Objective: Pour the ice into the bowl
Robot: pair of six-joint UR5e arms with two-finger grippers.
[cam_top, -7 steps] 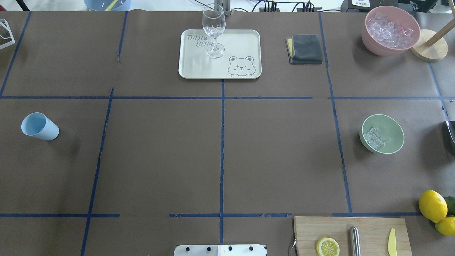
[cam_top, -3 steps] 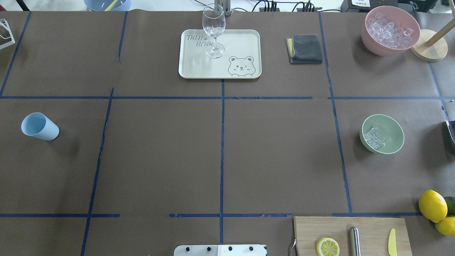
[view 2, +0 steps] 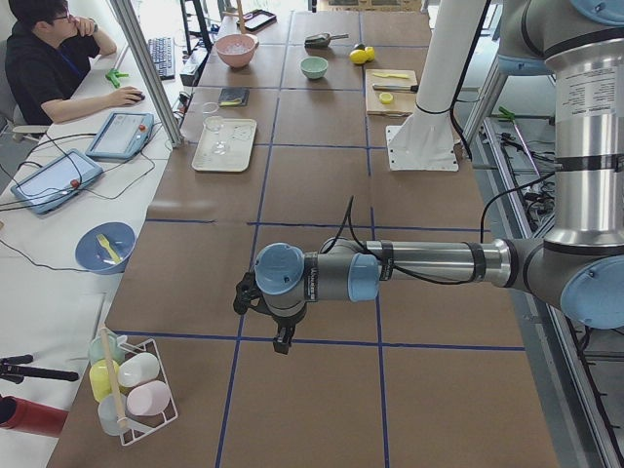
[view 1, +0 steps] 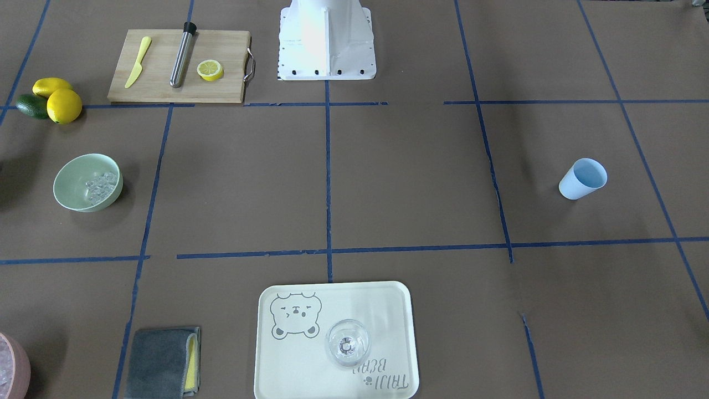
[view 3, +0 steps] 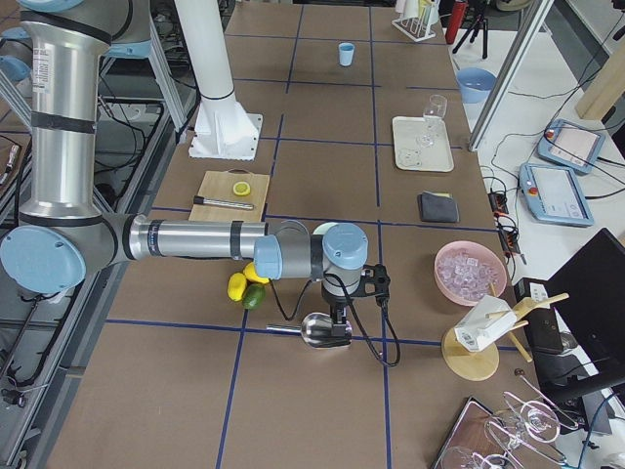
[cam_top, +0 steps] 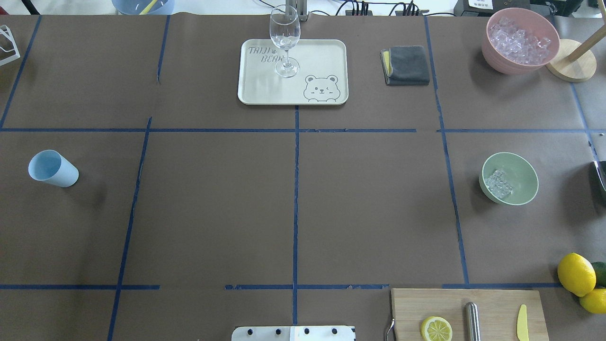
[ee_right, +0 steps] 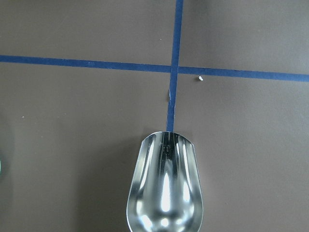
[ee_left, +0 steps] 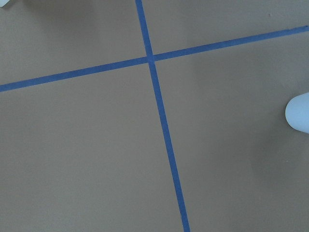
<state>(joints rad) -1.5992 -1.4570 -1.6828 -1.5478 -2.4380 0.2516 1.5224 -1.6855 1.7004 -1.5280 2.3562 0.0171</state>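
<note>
Mint-green and smooth, the bowl sits on the brown paper on the robot's right side of the table, and we see the ice as a small heap of clear cubes inside it, lying toward the side that faces the table's middle. Behind it, near the far right corner, a pink container holds a far bigger pile of cubes. At the far middle we find a cream tray with a wine glass standing on it, and a folded grey cloth beside the tray. A blue cup stands well apart on the left side. Near the robot's base lies a cutting board bearing a lemon half, a metal rod and a yellow knife; whole lemons lie just beside it.

From the table's ends we see both arms stretched low over the paper. The left gripper points down over bare table, and we cannot tell how its jaws stand. The right gripper hangs right above a steel scoop; it does not grip the scoop. In the right wrist view the scoop's shiny hollow faces the camera below a crossing of blue tape
</note>
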